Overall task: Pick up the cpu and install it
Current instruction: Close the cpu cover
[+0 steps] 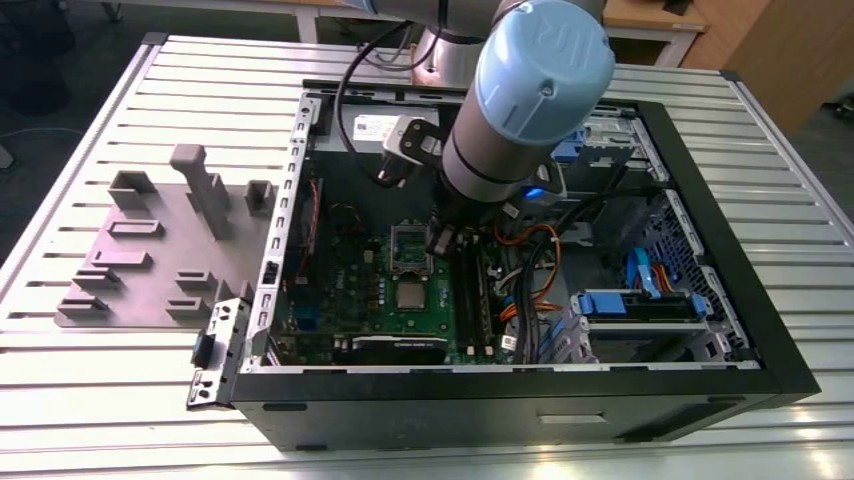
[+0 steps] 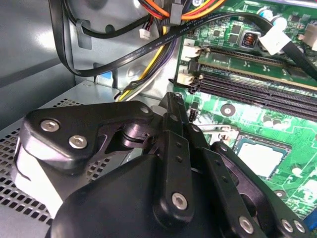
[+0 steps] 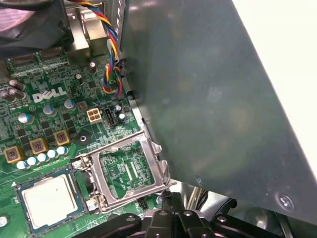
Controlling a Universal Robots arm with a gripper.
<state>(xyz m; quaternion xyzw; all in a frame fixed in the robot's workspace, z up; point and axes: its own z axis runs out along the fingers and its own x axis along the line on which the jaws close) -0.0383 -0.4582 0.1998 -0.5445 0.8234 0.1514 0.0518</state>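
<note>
A slatted light metal surface [image 1: 120, 110] carries an open black computer case [image 1: 534, 410] lying on its side; a grey fixture plate [image 1: 147, 270] with upright blocks lies on the surface at the exterior view's left, and wooden furniture [image 1: 787, 50] stands behind. The cpu [image 3: 49, 201], a flat square chip with a dull silver top and thin darker rim, sits in its socket on the green motherboard [image 3: 59, 114]; it also appears in the exterior view [image 1: 411, 293] and in the second wrist view [image 2: 261, 156]. The hinged silver frame [image 3: 130, 171] stands just beside it, swung open. The gripper [image 1: 447, 240] hangs inside the case above the frame, holding nothing visible; its fingers [image 2: 177, 124] are closed. Memory slots [image 2: 257, 79], bundled cables [image 2: 124, 49] and a grey metal wall [image 3: 208, 99] crowd the area.
</note>
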